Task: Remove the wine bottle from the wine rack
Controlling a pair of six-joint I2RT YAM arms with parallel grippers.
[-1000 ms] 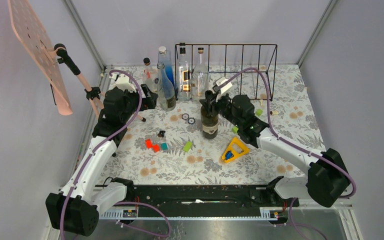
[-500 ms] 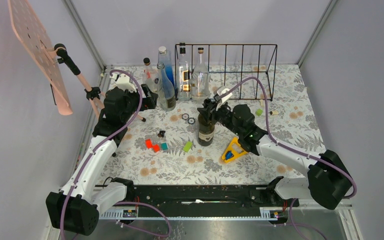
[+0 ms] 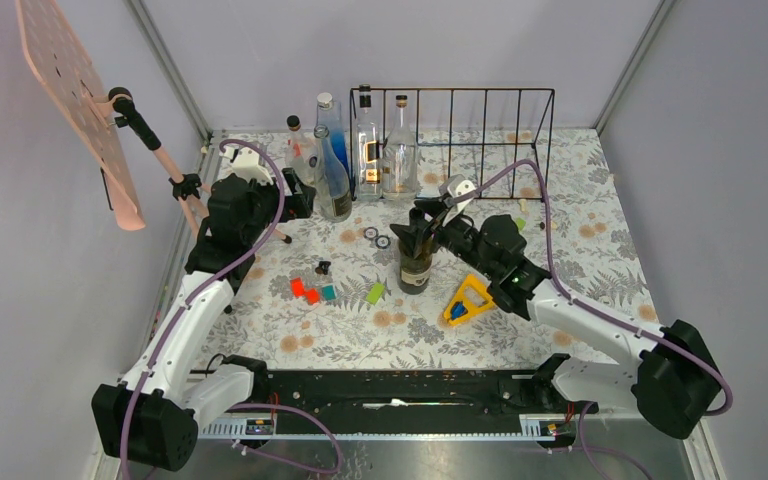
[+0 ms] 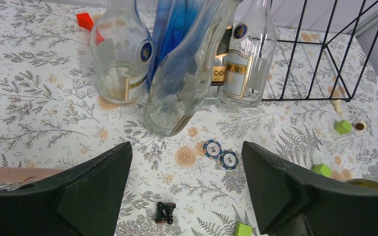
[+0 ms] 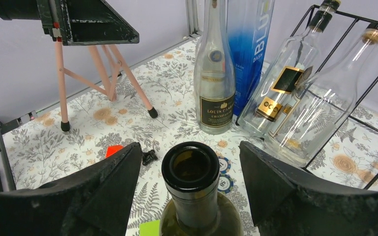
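Pink board (image 3: 70,90): upper left of the overhead view, a perforated panel tilted on a thin stand, off the patterned table (image 3: 580,260).
Left claw (image 4: 186,147): released, both fingers spread wide with only the tablecloth between them; it sits left of centre, facing a group of bottles.
Clear and blue bottles (image 3: 335,170): upright and crowded together just above the left claw, at the left end of the wine rack; whether the rightmost two stand inside its first bays I cannot tell.
Blocks (image 3: 305,290): red and teal pieces lie close together left of centre, with a green one a little to their right.
Chips (image 3: 377,236): two round tokens touching each other, just left of the wine bottle.
Wine bottle (image 3: 415,268): dark green, upright on the table at the centre, in front of the rack and clear of it, its mouth uncorked.
Right claw (image 5: 189,147): released; the fingers stand on either side of the bottle's neck with a gap showing on both sides.
Wine rack (image 3: 470,90): black wire, along the top centre of the table, its right bays holding nothing.
Yellow triangle (image 3: 468,300): flat on the cloth just lower right of the wine bottle, under the right arm.
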